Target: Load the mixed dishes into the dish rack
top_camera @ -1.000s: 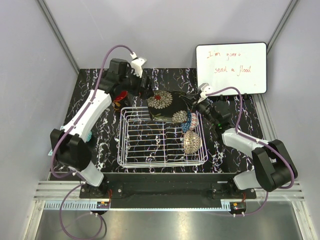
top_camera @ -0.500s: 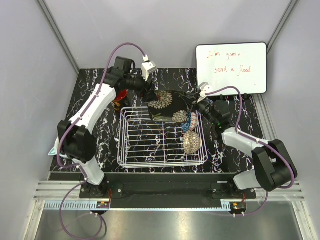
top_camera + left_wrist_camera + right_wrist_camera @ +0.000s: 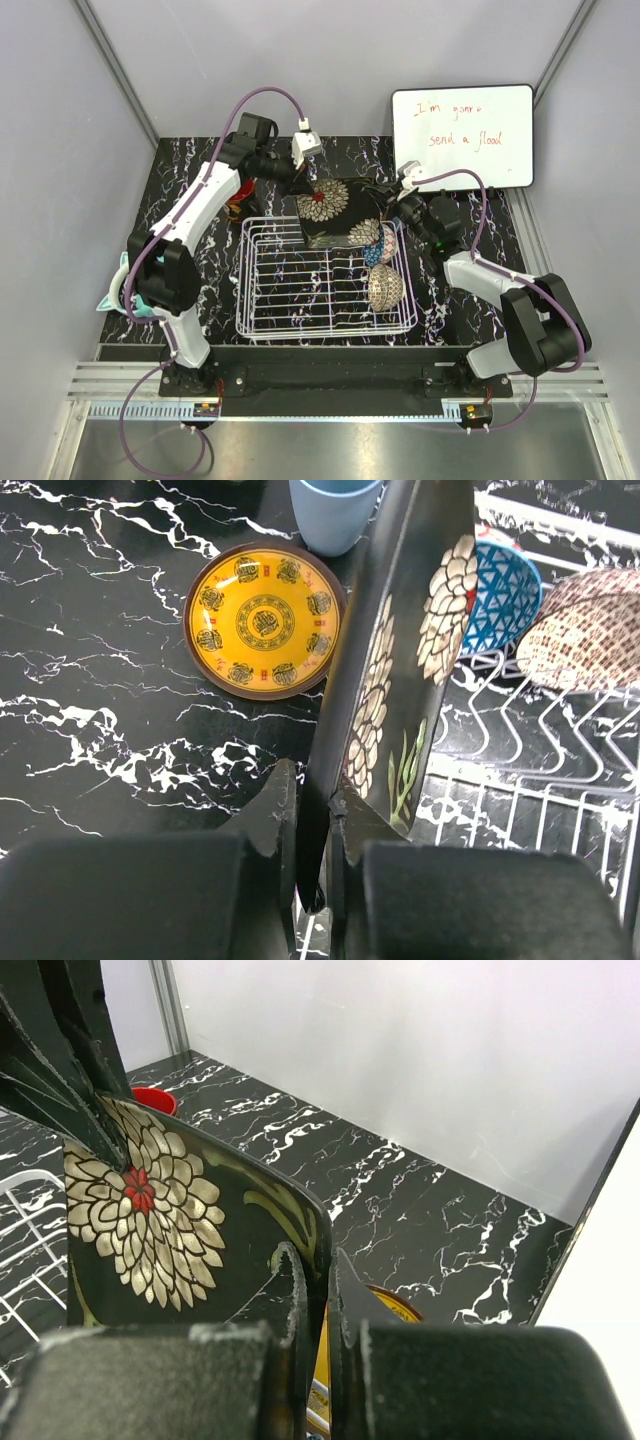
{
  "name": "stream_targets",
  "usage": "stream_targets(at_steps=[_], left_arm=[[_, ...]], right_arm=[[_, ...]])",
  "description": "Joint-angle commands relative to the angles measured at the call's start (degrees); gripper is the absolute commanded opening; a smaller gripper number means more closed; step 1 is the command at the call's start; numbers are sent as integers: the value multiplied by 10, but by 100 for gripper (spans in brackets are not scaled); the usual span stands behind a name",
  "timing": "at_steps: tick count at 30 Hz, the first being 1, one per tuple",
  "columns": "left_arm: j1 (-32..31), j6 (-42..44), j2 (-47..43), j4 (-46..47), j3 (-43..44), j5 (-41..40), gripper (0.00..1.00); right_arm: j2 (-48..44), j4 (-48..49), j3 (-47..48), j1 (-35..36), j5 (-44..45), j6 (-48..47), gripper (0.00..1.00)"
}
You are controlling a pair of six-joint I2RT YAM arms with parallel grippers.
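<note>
The floral dark-backed saucer (image 3: 322, 205) is black and glossy, with rounded corners, large cream chrysanthemums with red centres, and green stems. It is held on edge, tilted, over the far end of the dish rack (image 3: 320, 330); whether its lower edge rests on the wires cannot be told. The left pincer (image 3: 312, 790) is clamped on its rim at one side, and the right pincer (image 3: 315, 1260) is clamped on the rim at the opposite side, so the saucer is gripped thinly between both pairs of fingers.

Open wire slots are seen across the left and near parts of the white rack, whose raised sides stand all round. At the rack's right side a blue patterned bowl (image 3: 500, 595) and a beige-brown patterned bowl (image 3: 590, 630) are leaned just beside each other.

On the black marbled counter (image 3: 100, 730) beyond the saucer, the yellow patterned plate (image 3: 265, 620) is laid flat, with the light blue cup (image 3: 333, 510) just behind it. The glossy red mug (image 3: 152, 1098) is glimpsed past the saucer's far edge.
</note>
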Motion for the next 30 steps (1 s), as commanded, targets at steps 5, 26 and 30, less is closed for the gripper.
stream_targets(at_steps=[5,26,30], left_arm=[[-4,-61,-15,-25,45,22,0],[-48,77,-74,0,11,-67,0],[-60,105,-104,12,-31,-81,0]], right_arm=[[8,12,21,8,33,-52,1],[-114,-102,34,8,79,-45,100],[-161,-123,27,8,90,-32,100]])
